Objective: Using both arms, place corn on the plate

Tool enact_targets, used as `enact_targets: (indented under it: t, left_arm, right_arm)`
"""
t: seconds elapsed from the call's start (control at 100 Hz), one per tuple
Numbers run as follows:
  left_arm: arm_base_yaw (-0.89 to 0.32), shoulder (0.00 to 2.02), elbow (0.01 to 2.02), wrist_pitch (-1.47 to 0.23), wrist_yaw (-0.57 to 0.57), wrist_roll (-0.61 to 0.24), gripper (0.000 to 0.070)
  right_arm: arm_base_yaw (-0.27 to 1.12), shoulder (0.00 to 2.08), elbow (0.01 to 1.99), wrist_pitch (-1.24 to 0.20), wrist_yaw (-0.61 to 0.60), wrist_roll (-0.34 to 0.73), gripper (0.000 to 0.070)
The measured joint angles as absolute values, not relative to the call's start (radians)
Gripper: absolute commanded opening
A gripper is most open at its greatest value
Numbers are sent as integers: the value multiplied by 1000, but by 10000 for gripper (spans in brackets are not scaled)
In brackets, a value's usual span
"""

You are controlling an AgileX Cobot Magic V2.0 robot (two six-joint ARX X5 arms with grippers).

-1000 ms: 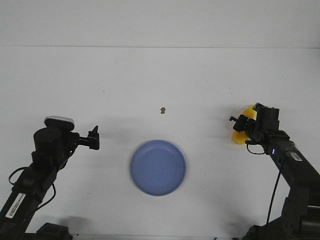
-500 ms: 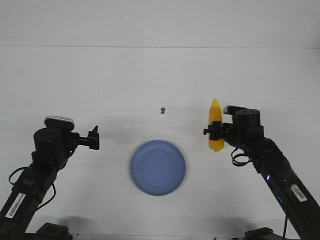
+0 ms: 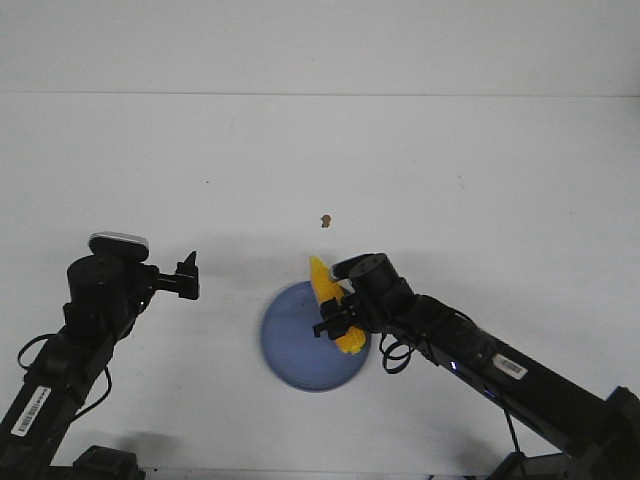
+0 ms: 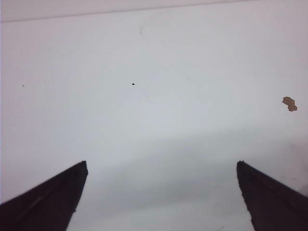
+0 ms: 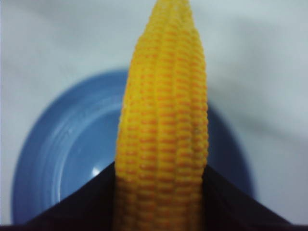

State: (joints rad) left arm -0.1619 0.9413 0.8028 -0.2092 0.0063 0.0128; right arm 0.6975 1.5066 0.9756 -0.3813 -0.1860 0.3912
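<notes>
Now right arm point(image 3: 480, 362) outstretched (corn point(image 3: 330, 305) over plate point(image 3: 290, 345))

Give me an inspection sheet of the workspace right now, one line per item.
Surface: white table, small dark specks.
Job's things: corn held over the blue plate, not yet released.
Clutter: brown scrap beyond the plate.
Grippers: right gripper shut on the corn; left gripper open, holding nothing.
Cables: black cables looped beside both arms.
Surroundings: pale wall behind the table.
</notes>
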Motion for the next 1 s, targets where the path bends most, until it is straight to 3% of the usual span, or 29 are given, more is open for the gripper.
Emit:
enact_targets:
  t: [0.15, 0.26, 0.59, 1.0]
  left_arm:
    - [-162, 941, 803, -209, 6, 12, 633]
    - [-162, 941, 803, -209, 6, 12, 633]
    - [-162, 940, 803, -204, 6, 12, 625]
    - [-162, 921, 803, -196, 6, 8, 622]
  right_arm:
    - [739, 1547, 975, -382, -176, 395, 550]
    - [755, 1546, 975, -365, -139, 397, 635]
    - [718, 1369, 975, -420, 16, 363, 635]
    - [416, 912, 975, -628, 295, 190, 635]
